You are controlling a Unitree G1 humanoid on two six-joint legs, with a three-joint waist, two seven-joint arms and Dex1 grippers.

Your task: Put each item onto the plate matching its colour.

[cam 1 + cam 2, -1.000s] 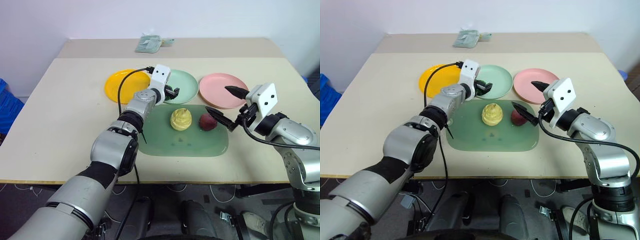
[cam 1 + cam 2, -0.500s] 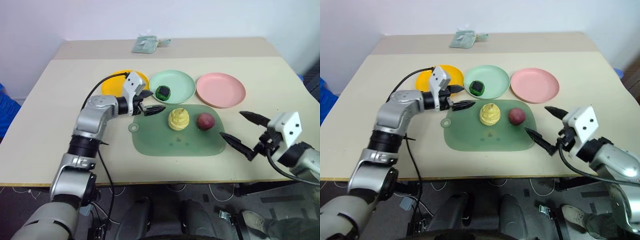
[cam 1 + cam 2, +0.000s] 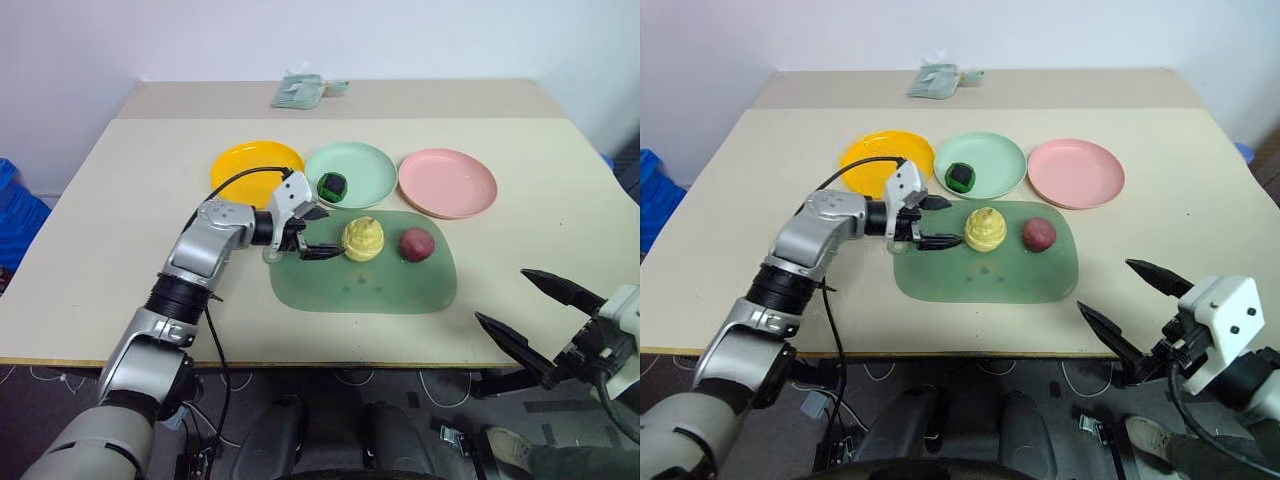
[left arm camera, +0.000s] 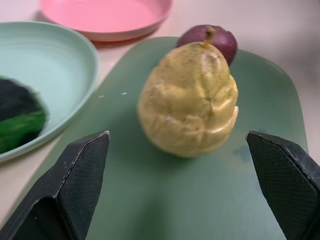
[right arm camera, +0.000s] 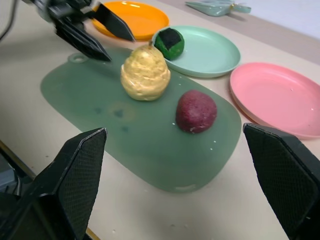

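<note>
Now | step: yellow pear pick off green board | left gripper spread, empty, beside pear | next: close on pear, carry to orange-yellow plate | right gripper open, empty

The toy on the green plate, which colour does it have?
Dark green with a black patch, clearest in the right wrist view.

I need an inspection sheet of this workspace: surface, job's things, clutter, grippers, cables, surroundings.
Surface: beige table, with a green board on it.
Job's things: green lump on mint plate; yellow cone and red lump on the board; orange plate and pink plate empty.
Clutter: folded cloth at the far edge.
Grippers: left gripper open beside the cone; right gripper open off the near edge.
Cables: black cable along the left arm.
Surroundings: pale wall, blue bin.
</note>
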